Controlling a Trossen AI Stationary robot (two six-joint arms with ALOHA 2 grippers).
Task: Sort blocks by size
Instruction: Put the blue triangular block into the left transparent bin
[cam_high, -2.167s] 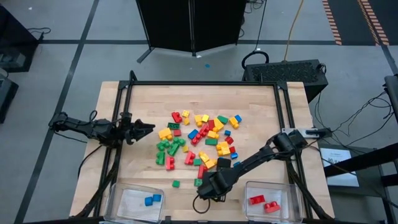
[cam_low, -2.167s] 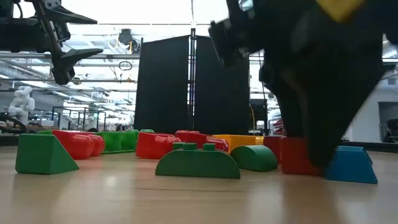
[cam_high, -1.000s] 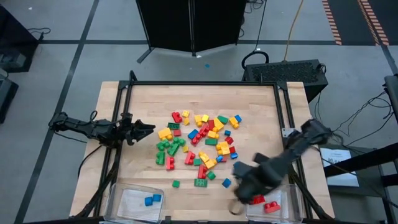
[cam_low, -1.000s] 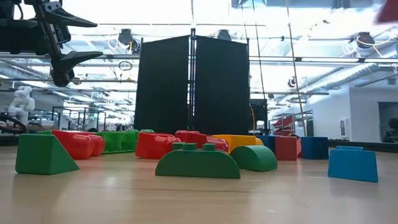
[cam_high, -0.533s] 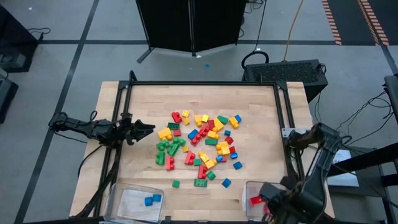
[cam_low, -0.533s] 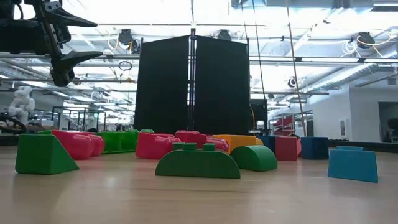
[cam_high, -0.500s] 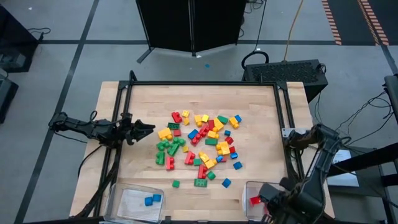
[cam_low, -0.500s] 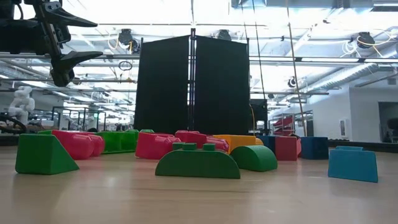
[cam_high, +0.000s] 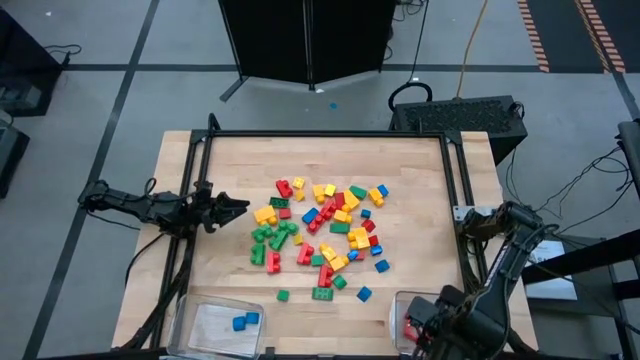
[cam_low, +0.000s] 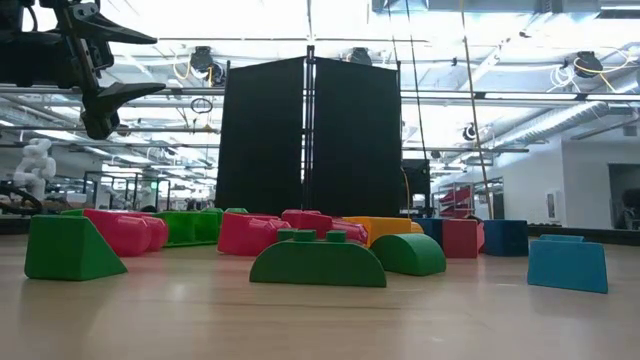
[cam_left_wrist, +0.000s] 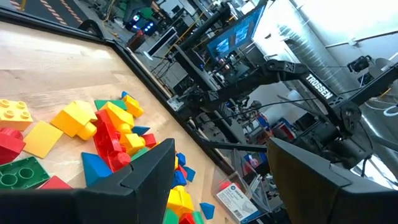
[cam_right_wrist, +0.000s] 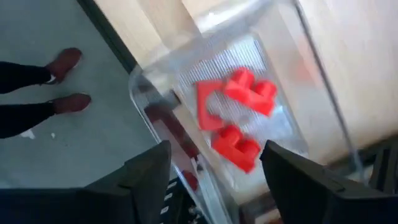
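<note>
Red blocks (cam_right_wrist: 239, 118) in blurred bin (cam_right_wrist: 298, 68).

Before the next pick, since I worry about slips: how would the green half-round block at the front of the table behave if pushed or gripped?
The green half-round block rests on its flat base, so it would probably slide, not roll. It looks like rigid, light plastic. Its curved top may slip between fingers; the flat faces seem the safer grip.

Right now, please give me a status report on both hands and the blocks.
Right hand open above the clear plastic bin holding red studded blocks. Left hand open, waiting at the table's left edge. Mixed coloured blocks remain mid-table. Nothing in the way.
</note>
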